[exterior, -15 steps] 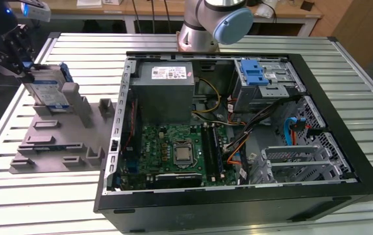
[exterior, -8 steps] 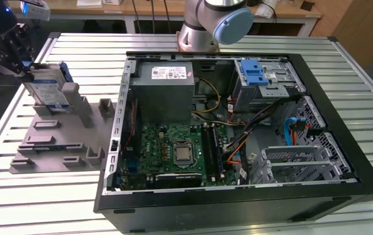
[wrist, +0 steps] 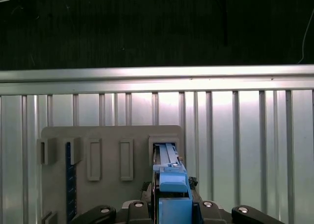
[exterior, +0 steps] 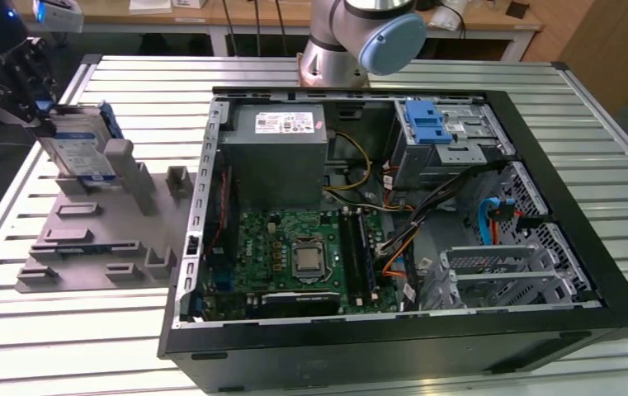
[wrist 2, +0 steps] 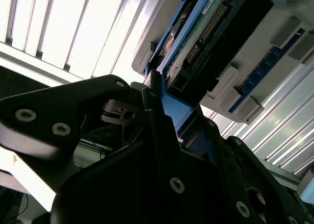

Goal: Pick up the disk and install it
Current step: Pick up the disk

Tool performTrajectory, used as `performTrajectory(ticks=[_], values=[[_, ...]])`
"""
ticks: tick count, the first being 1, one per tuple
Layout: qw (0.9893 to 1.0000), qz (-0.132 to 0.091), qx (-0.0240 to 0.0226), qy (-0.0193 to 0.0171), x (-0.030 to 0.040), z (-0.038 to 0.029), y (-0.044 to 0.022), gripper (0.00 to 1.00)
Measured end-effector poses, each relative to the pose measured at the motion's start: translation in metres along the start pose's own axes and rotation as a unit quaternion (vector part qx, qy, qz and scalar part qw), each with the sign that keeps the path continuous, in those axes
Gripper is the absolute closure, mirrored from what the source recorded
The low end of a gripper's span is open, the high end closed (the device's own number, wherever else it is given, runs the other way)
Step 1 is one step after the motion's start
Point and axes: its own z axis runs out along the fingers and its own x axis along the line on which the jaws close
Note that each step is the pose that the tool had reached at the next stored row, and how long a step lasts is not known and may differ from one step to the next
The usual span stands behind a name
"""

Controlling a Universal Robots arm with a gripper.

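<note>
Clamping the blue-bracketed silver rectangular disk (exterior: 78,148) in its jaws, the black gripper (exterior: 40,115) holds it upright in the grey slotted stand (exterior: 93,247) by the edge of the metal table (exterior: 138,91) on the exterior view's left; advise straight, square withdrawal.

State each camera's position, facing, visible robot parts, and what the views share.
Exterior view: off the arm, high, looking down on the computer case and grey fixture; arm and gripper show.
First wrist view: on the wrist, looking past the gripper across the fixture and table.
Second wrist view: on the wrist, looking along the gripper at the disk's end.
Shared: all three show the gripper shut on the disk.
</note>
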Motion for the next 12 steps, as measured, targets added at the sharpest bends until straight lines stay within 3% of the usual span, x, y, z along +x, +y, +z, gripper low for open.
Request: performTrajectory(ticks=[12], values=[[1.0000,0.000,0.0001,0.0000,-0.0002,-0.0040,0.0000,0.64]])
